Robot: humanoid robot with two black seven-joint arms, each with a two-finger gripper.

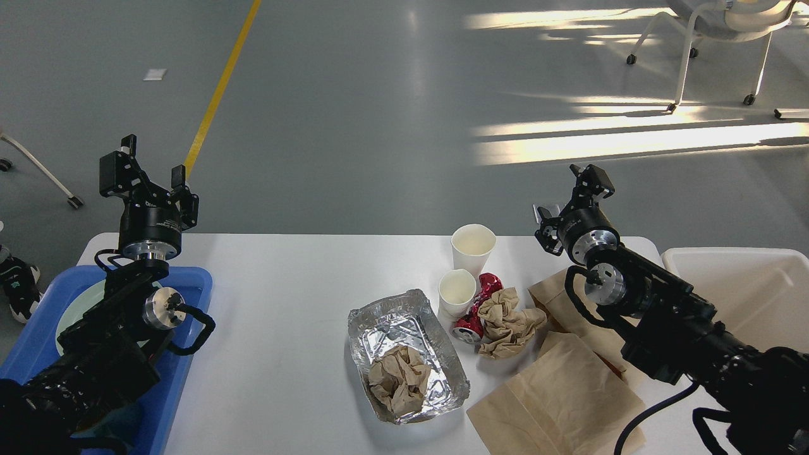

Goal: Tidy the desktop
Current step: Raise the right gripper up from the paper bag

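Observation:
The white desktop [284, 297] holds a foil tray [373, 328] with a crumpled brown paper ball [399, 378] in it. Two white paper cups, a far one [473, 245] and a near one [457, 291], stand beside a crushed red can [475, 309] and another crumpled brown paper [509, 319]. Flat brown paper bags [559, 398] lie at the front right, partly under my right arm. My left gripper [152, 167] is open and empty, raised above the far left corner. My right gripper [571, 197] is open and empty, raised above the far edge, right of the far cup.
A blue plastic tray [189, 284] with a pale plate [76, 309] sits at the left edge, mostly under my left arm. A white plastic bin [739, 297] stands at the right. A wheeled chair [720, 38] stands on the floor far right.

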